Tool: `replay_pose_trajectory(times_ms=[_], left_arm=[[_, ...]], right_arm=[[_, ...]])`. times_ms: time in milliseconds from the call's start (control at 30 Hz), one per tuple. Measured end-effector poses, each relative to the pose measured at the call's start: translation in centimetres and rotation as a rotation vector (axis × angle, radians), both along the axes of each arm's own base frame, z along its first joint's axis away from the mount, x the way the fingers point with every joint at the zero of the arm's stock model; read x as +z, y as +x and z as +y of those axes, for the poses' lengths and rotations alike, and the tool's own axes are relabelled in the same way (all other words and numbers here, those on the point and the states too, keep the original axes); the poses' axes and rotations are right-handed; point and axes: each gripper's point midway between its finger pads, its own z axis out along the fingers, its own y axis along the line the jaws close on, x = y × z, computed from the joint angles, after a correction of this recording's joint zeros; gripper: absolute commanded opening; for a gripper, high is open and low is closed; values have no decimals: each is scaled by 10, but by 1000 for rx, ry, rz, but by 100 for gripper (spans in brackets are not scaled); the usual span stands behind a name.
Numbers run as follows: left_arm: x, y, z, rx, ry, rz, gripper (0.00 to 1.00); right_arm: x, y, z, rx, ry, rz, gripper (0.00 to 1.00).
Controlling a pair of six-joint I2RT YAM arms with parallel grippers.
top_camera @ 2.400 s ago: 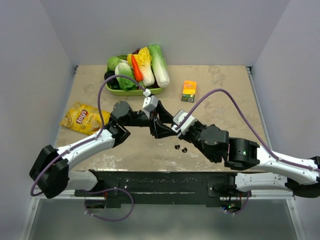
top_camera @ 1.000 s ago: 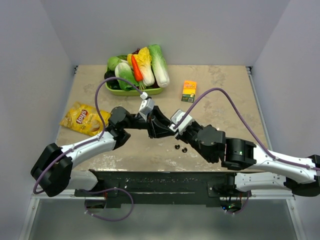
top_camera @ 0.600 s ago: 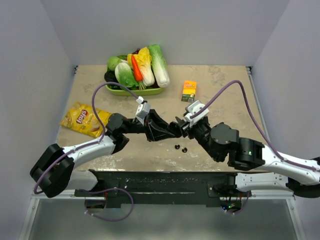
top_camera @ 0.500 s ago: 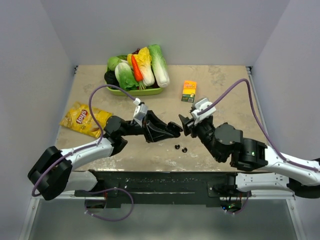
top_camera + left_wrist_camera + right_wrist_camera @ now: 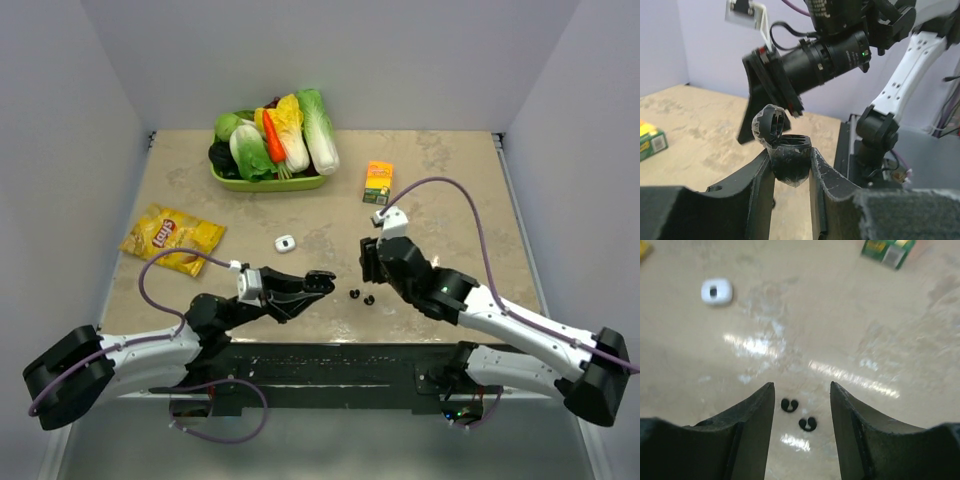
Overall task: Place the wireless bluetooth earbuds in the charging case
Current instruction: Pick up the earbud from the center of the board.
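Observation:
My left gripper [image 5: 320,282] is shut on the black charging case [image 5: 790,162] and holds it above the table near the front edge, its lid [image 5: 769,124] hinged open. Two tiny black earbuds [image 5: 354,294] [image 5: 369,299] lie side by side on the table. In the right wrist view the earbuds [image 5: 789,405] [image 5: 808,424] lie between the fingertips of my right gripper [image 5: 801,385], which hangs open above them. In the top view the right gripper [image 5: 366,264] is just behind them. A small white earbud piece [image 5: 285,243] lies to the left; it also shows in the right wrist view [image 5: 716,291].
A green tray of vegetables [image 5: 228,182] stands at the back. A yellow chips bag [image 5: 170,238] lies at the left. A small orange and green box [image 5: 378,182] stands at the back right. The right arm [image 5: 830,55] hangs close in front of the left gripper.
Both arms have drawn apart from the middle. The left arm has pulled back toward the front edge with the case. The right gripper has come over the black earbuds. The white piece is uncovered.

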Motion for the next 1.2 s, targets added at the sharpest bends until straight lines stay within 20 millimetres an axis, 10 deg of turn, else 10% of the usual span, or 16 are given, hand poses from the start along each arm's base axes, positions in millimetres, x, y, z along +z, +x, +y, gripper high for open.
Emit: replay_pose_trajectory(times_ms=[133, 333, 433, 533, 667, 800, 1200], left_arm=[[-26, 3, 8, 67, 47, 10, 0], [-8, 6, 20, 134, -3, -61, 0], [2, 7, 24, 156, -32, -88, 0], [3, 9, 25, 170, -36, -90, 0], [3, 10, 26, 179, -38, -89, 0], [3, 11, 26, 188, -38, -89, 0], [-4, 15, 24, 199, -17, -70, 0]], right_arm=[[-63, -19, 12, 72, -43, 172, 51], [-94, -29, 25, 105, -27, 272, 45], [-112, -32, 24, 93, -22, 303, 27], [-133, -38, 19, 59, -18, 342, 33], [-146, -45, 7, 15, 2, 360, 38], [-137, -44, 4, -6, 47, 332, 0], [-167, -55, -5, -131, 119, 418, 0]])
